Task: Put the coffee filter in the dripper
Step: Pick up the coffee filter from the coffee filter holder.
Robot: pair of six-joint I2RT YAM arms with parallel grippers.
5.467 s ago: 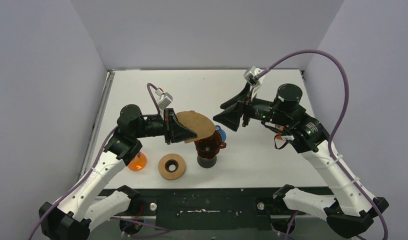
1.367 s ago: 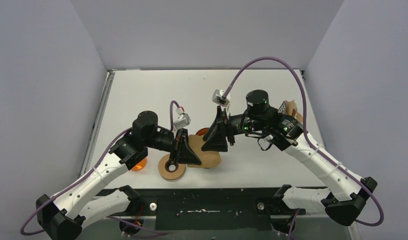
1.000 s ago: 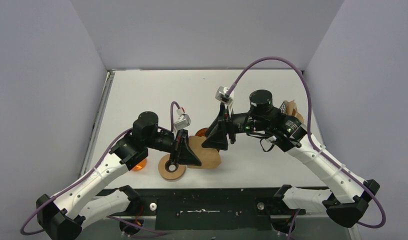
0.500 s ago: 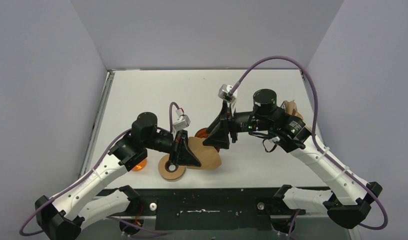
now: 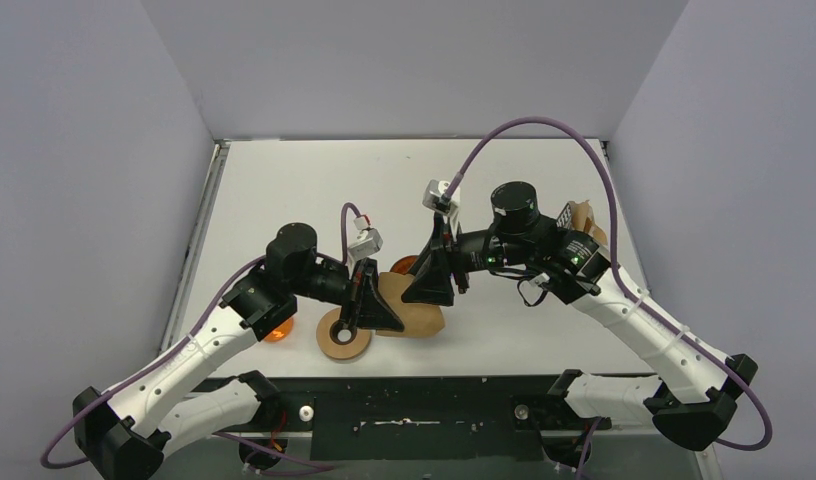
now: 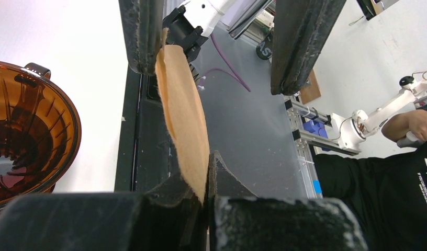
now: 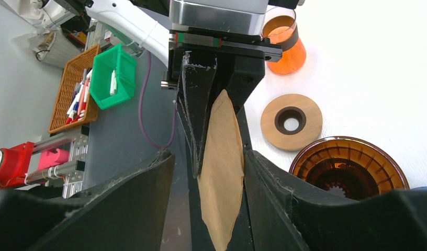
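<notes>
The coffee filter (image 5: 416,312) is a flat brown paper, standing on edge high over the table's front middle. My left gripper (image 5: 382,312) is shut on its near edge (image 6: 186,120), the fingertips (image 6: 222,175) pinched tight on the paper. My right gripper (image 5: 427,287) faces it from the right, open, with one jaw on each side of the filter (image 7: 222,167). The paper lies close against the right-hand finger (image 7: 274,178). The amber ribbed dripper (image 7: 348,168) stands just behind the filter, mostly hidden under the right gripper in the top view (image 5: 403,264), and shows at the left wrist view's edge (image 6: 23,136).
A wooden ring (image 5: 343,334) lies under the left gripper, also beside the dripper (image 7: 291,121). An orange glass cup (image 5: 277,329) stands left of it. A tan object (image 5: 583,215) sits at the back right. Off the table are a green bin (image 7: 113,73) and an orange basket (image 7: 72,89).
My right gripper has shifted a little left and lower, around the filter, and its jaws have narrowed slightly. The left gripper holds the filter in place.
</notes>
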